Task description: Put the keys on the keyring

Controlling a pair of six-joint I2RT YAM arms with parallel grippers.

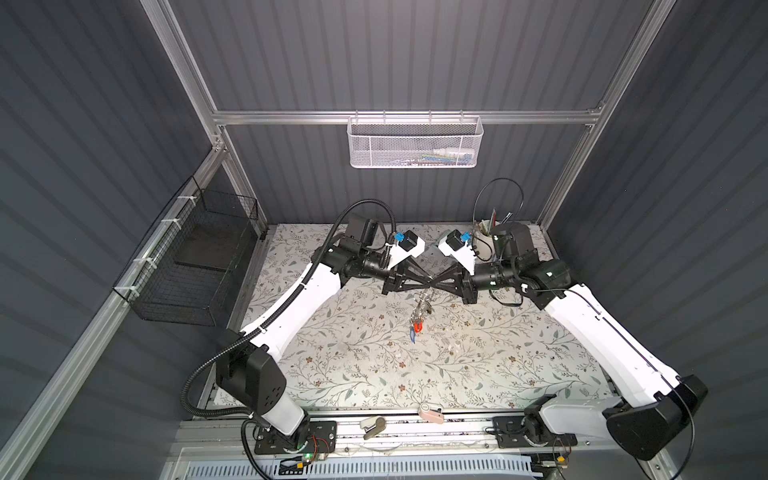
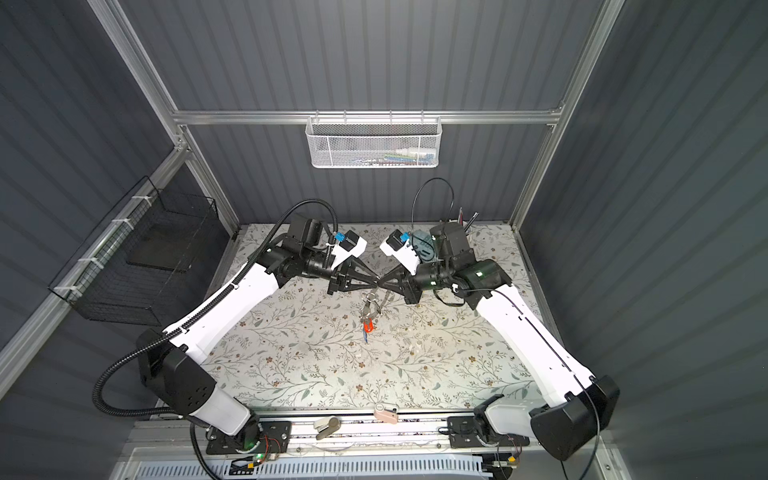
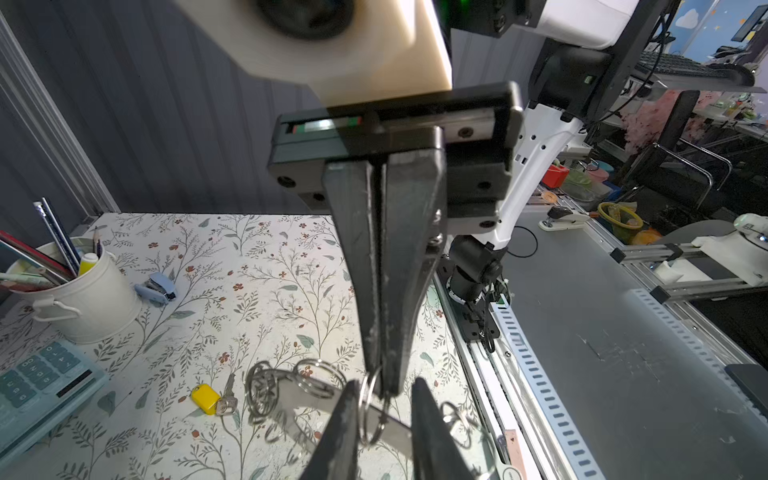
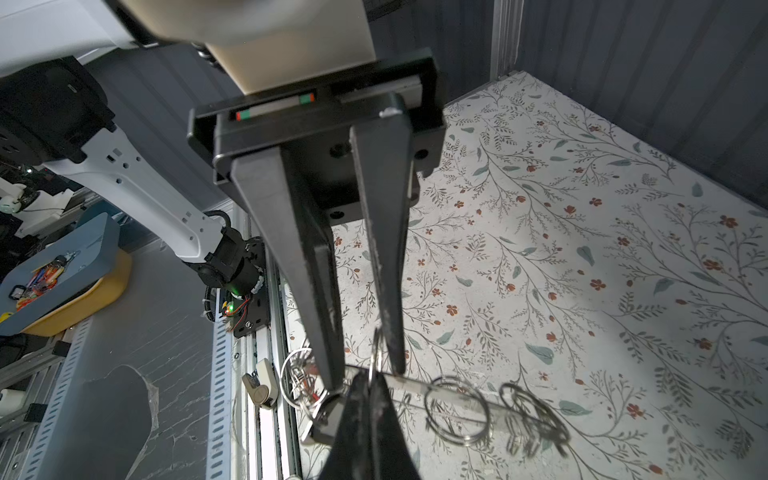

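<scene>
Top views: left gripper (image 1: 427, 286) and right gripper (image 1: 438, 286) meet tip to tip over the middle of the table (image 1: 353, 353), a bit to the far side. The keyring (image 1: 423, 300) hangs at their tips. Keys (image 1: 417, 327) with red and blue tags dangle off it toward the near side; can't tell if they touch the cloth. The other top view matches: left gripper (image 2: 375, 283), right gripper (image 2: 383, 283), keyring (image 2: 371, 305), keys (image 2: 367, 326).

Left wrist: left gripper (image 3: 385, 382) has its jaws apart with a narrow gap, straddling one wire loop and the flat band of the keyring (image 3: 297, 401); no firm clamp visible. Right gripper (image 3: 379, 365) faces it, jaws pressed together, pinching a wire loop of the ring. A yellow-tag key (image 3: 212, 400) lies loose on the cloth, off the ring. A cup of pencils (image 3: 89, 299), a blue stapler (image 3: 158, 286) and a calculator (image 3: 41, 382) sit far right.

Right wrist: right gripper (image 4: 369, 386) is closed on the loop. Left gripper (image 4: 365, 374) faces it with a gap between its fingers, tips at the keyring (image 4: 415, 386) band, which is raised above the cloth.
</scene>
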